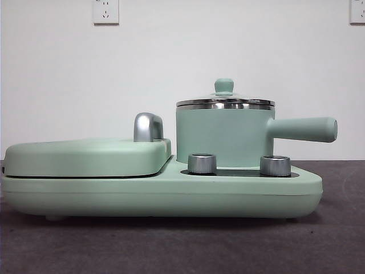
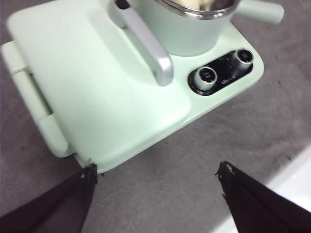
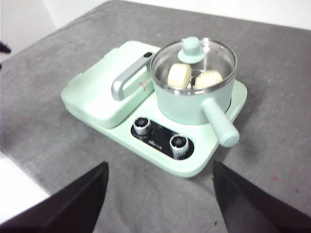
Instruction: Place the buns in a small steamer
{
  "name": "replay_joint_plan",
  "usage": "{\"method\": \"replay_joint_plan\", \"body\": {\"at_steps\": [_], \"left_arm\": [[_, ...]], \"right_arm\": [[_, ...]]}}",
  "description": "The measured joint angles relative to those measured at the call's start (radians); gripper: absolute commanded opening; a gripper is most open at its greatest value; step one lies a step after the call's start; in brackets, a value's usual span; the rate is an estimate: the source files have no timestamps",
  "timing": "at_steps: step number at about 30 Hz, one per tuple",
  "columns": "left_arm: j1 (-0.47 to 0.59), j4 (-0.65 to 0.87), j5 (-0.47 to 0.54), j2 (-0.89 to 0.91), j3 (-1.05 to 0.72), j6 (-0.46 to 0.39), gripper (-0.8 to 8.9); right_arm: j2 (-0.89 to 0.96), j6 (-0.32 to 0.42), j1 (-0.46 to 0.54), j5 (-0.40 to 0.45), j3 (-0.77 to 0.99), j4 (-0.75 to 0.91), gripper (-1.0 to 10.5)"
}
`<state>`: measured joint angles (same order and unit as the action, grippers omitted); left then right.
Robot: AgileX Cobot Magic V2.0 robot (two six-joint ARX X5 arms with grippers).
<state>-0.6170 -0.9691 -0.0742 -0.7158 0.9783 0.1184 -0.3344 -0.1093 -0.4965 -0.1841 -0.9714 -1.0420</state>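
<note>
both grippers open and clear, buns under the lid

left gripper (image 2: 155, 177) and right gripper (image 3: 160, 174) stand spread and empty, hanging above the cloth, low in their frames. the buns (image 3: 179, 75) sit inside the small steamer (image 3: 193, 92), upper centre, glass lid (image 3: 193, 57) on. they look soft and light, best pinched gently across the sides.

Both buns (image 3: 192, 77) sit side by side in the small steamer (image 3: 194, 99) — lid (image 3: 193, 58) on top, griddle lid (image 3: 104, 92) beside it.
</note>
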Motion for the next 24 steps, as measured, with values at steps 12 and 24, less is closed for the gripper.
{"method": "replay_joint_plan", "body": {"at_steps": [12,24], "left_arm": [[0.026,0.068,0.002,0.175,-0.099,0.008,0.07],[0.026,0.076,0.002,0.173,-0.099,0.024,0.07]], "right_arm": [[0.0,0.013,0.0,0.0,0.0,0.038,0.2],[0.0,0.015,0.0,0.0,0.0,0.059,0.2]]}}
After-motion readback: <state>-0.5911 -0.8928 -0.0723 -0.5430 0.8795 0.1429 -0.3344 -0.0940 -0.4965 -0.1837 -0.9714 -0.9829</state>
